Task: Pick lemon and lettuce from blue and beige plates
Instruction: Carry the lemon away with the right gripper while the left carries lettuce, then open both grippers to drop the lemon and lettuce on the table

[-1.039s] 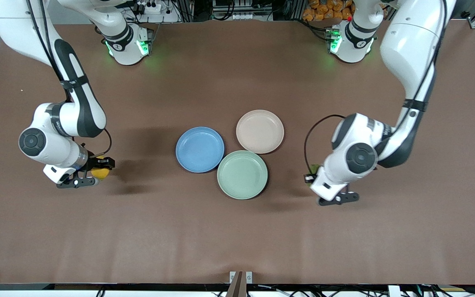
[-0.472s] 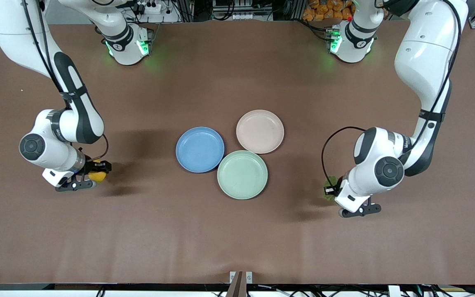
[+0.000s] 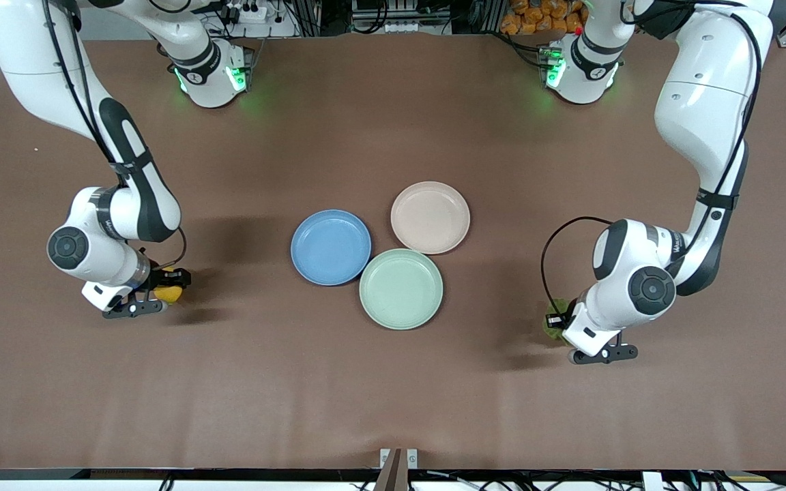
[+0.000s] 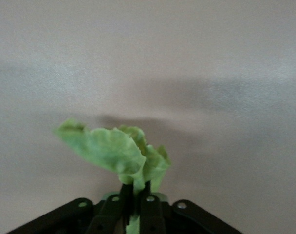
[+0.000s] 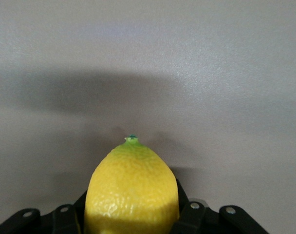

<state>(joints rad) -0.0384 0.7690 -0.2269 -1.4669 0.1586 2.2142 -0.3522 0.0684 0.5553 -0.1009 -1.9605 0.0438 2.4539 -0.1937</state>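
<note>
The blue plate and the beige plate lie bare at the table's middle. My right gripper is shut on the yellow lemon, low over the table toward the right arm's end. The lemon fills the right wrist view between the jaws. My left gripper is shut on the green lettuce leaf, low over the table toward the left arm's end. In the left wrist view the leaf is pinched between the closed fingers.
A green plate lies nearer the front camera, touching the blue and beige plates. Brown table surface spreads around both grippers.
My left gripper has carried the lettuce away from the plates toward its end of the table and lower. My right gripper has come down with the lemon, shifting only slightly sideways.
</note>
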